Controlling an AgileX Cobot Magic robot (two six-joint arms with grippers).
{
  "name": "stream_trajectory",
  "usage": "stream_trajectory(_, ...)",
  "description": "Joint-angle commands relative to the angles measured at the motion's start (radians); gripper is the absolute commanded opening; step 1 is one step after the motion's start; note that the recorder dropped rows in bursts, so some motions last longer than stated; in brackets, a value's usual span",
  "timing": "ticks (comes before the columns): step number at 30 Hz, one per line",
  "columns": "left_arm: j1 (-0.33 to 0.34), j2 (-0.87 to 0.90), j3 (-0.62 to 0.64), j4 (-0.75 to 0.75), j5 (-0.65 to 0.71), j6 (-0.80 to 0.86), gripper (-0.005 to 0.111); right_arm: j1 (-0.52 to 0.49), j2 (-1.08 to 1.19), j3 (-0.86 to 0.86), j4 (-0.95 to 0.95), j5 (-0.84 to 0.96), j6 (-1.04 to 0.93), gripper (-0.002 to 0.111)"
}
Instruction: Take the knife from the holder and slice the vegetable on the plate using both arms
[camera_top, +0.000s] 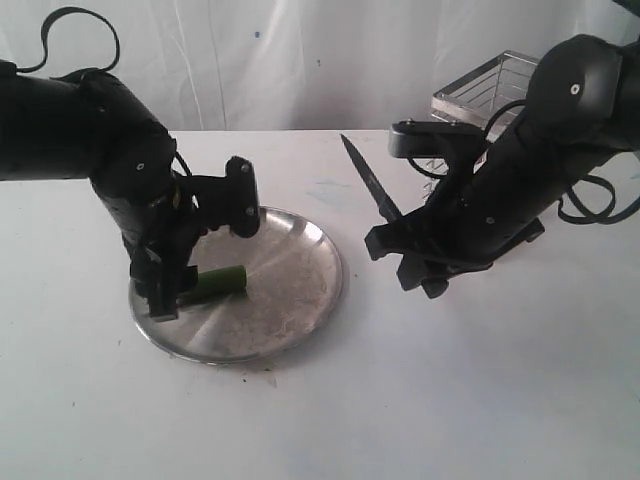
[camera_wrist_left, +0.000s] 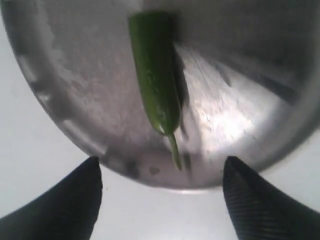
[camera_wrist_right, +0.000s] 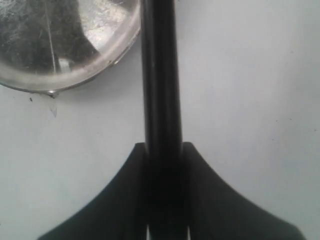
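The green vegetable (camera_top: 222, 282) lies on the left part of the round steel plate (camera_top: 290, 290). In the left wrist view the vegetable (camera_wrist_left: 155, 75) points its thin stem toward my left gripper (camera_wrist_left: 162, 162). That gripper is open, its fingers (camera_wrist_left: 70, 200) spread wide at the plate's rim (camera_wrist_left: 65, 125) and holding nothing. In the exterior view my left gripper (camera_top: 168, 295) sits low over the plate's left edge. My right gripper (camera_wrist_right: 162, 148) is shut on the black knife (camera_wrist_right: 161, 75). The knife (camera_top: 370, 182) is held right of the plate, blade pointing up and back. The holder (camera_top: 490, 88) stands behind the right arm.
The plate (camera_wrist_right: 50, 45) shows near the knife in the right wrist view. White tabletop (camera_top: 400, 400) runs in front of both arms, with a white backdrop behind. The right arm's dark bulk hides part of the holder.
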Motion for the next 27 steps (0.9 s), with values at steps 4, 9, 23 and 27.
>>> stream_trajectory(4,-0.003,0.007,0.006,-0.09,-0.131,-0.041,0.072,-0.006,-0.003,-0.009,0.042,-0.005,-0.041,0.0)
stream_trajectory(9,0.065,0.058,-0.022,-0.289,-0.105,0.126,0.072,-0.006,-0.003,-0.009,0.042,-0.005,-0.041,0.0)
stream_trajectory(23,0.292,0.157,-0.199,-0.847,0.156,0.667,0.072,-0.006,-0.003,-0.009,0.049,0.001,-0.039,0.0)
stream_trajectory(27,0.292,0.195,-0.192,-0.839,0.121,0.713,0.072,-0.006,-0.003,-0.009,0.049,0.003,-0.039,0.0)
